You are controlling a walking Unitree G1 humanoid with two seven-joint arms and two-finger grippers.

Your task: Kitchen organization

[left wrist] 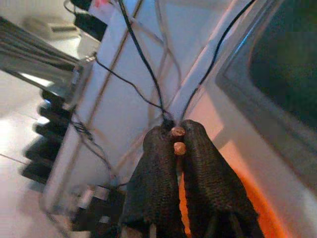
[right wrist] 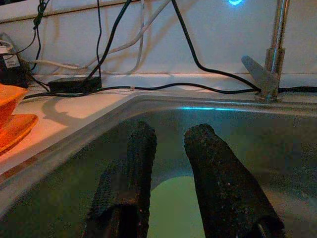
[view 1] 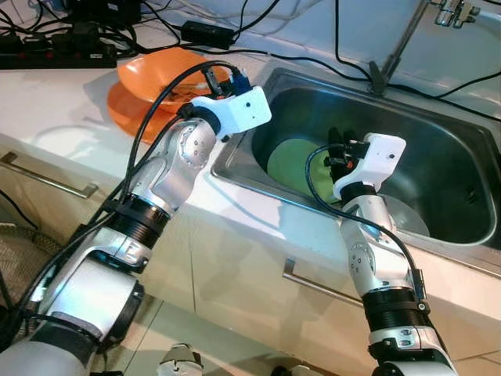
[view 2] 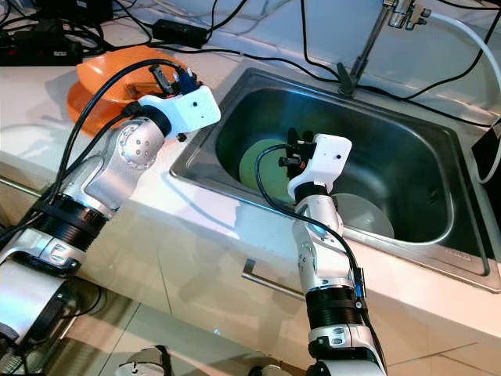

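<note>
- Sink (view 1: 462,235) work falls to my right gripper (right wrist: 171,148): it hangs inside the basin with its fingers parted and holding nothing, while the green plate (view 1: 293,160) lies flat on the sink floor directly below and just ahead of the fingertips.
- From the right wrist view, the plate's pale green face shows between and under my two fingers (right wrist: 218,173), so the way to it is down and slightly forward, toward the back wall where the faucet (right wrist: 272,54) stands.
- Being round, the plate has no long axis to line up with; what matters, I judge, is reaching an edge, and its near rim is hidden behind my own wrist in the head views, so I cannot tell how much lip is free.
- A grey dish (view 2: 364,215) sits beside the green plate on the robot's right side, close by; whether the two overlap I cannot tell.
- My left gripper (left wrist: 178,148) is well apart from the plate, above the counter (view 1: 55,110) over the orange dishes (view 1: 149,90), fingers pressed together on a pair of thin brown sticks.
- So the right arm is plainly the nearer one for the green plate.
</note>
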